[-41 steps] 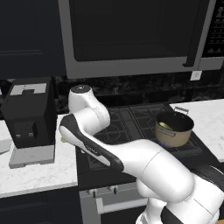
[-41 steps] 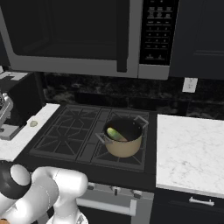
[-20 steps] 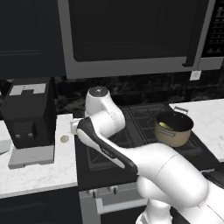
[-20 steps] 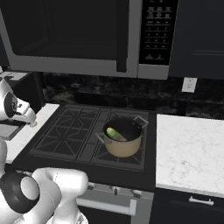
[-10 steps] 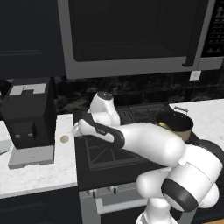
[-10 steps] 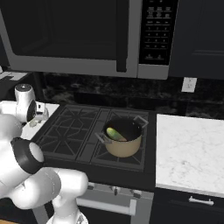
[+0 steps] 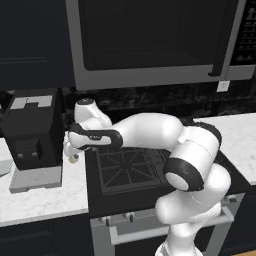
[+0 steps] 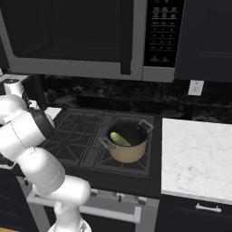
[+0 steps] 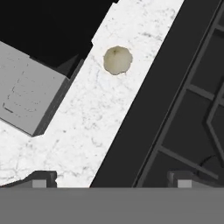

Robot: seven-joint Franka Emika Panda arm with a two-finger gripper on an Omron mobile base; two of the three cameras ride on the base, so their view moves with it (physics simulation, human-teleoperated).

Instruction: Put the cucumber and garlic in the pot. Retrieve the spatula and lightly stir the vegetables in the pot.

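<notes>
The table (image 9: 94, 118) looked like polished white marble with faint grey veins. The garlic (image 9: 117, 60) was matt and slightly mottled, beige-olive. The stove (image 9: 188, 109) had a dull black top with matt dark grates. The pot (image 8: 127, 146) showed smooth cream-tan walls with a soft sheen. The cucumber (image 8: 118, 138) looked smooth and mottled. The coffee machine (image 7: 31, 131) looked like matt black plastic on a grey base.
</notes>
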